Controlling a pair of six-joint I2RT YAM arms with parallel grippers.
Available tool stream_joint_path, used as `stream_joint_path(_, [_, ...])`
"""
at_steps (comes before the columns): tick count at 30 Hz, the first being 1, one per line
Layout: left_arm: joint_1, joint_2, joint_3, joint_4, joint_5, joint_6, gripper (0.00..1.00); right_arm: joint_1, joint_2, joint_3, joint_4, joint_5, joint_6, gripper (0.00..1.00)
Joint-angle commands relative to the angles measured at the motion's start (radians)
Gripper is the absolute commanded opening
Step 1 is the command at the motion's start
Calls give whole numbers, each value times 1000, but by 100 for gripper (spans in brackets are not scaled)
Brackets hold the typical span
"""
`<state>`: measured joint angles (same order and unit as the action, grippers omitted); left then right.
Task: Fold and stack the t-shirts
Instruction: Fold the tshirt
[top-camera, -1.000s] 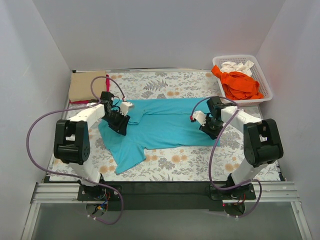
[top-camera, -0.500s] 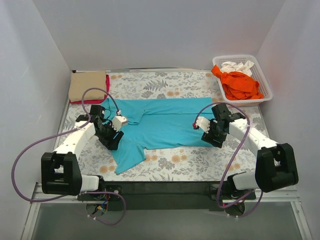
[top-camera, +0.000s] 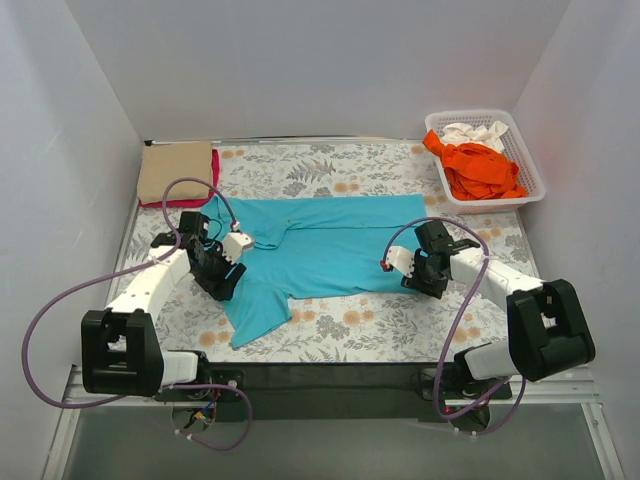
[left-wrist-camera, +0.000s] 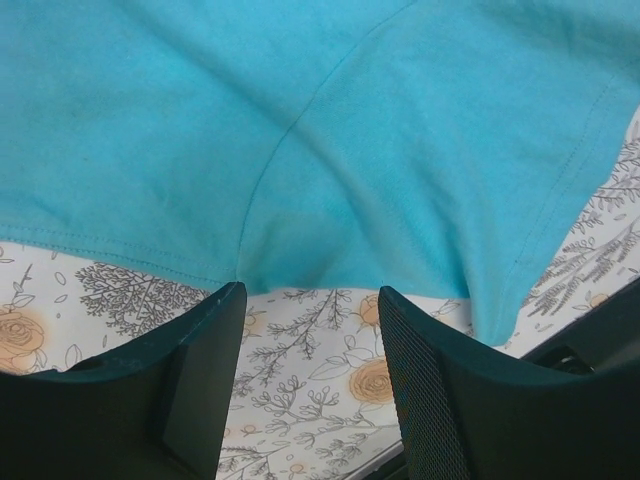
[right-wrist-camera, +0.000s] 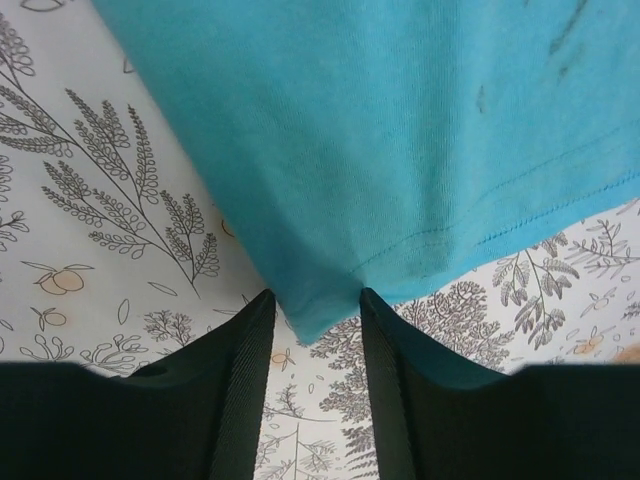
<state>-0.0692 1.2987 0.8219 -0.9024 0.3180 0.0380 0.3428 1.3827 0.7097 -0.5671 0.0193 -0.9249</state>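
Top external view: teal shirt (top-camera: 330, 245) spread flat across the middle of the worktop (top-camera: 340, 165), collar toward the left edge, hem toward the right, one sleeve trailing toward the near edge. Tan shirt (top-camera: 175, 170) folded in the far left corner on top of a magenta shirt (top-camera: 214, 162). Orange shirt (top-camera: 480, 168) and white shirt (top-camera: 472, 133) heaped in the basket (top-camera: 488, 206) at the far right corner. By the look of it: two stacked, one laid out, two waiting.

Left wrist view: left gripper (left-wrist-camera: 310, 300) released, jaws apart over bare worktop, just short of the shirt's near edge at the sleeve-body seam, nothing between the fingers. Right wrist view: right gripper (right-wrist-camera: 315, 300) likewise released, jaws astride the near hem corner, cloth tip lying in the gap but not pinched.

Probably a lengthwise fold next, near edge over to far edge. To do it well:
- Push the left side further in first, with no cloth yet between its jaws.
- Slide each lower finger flat along the worktop and under the edge, taking both layers of the shirt.
- Clamp both sides together, then lift only enough to clear.
- Carry both grips toward the far edge in step, keeping the edge taut between them to avoid creases.
- Watch the near sleeve: likely to drag or bunch under the fold.
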Motion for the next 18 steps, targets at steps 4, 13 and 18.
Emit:
stream_joint_path(4, [5,-38,-44,57,-30,11,50,1,22,-78,82,47,-25,24])
stream_joint_path(13, [3,45,-116,152,-63,36,43,2,10,-64,75,57,-17,1])
stream_joint_path(18, [5,37,-193,175,-105,74,26,2,3,-49,52,51,-12,1])
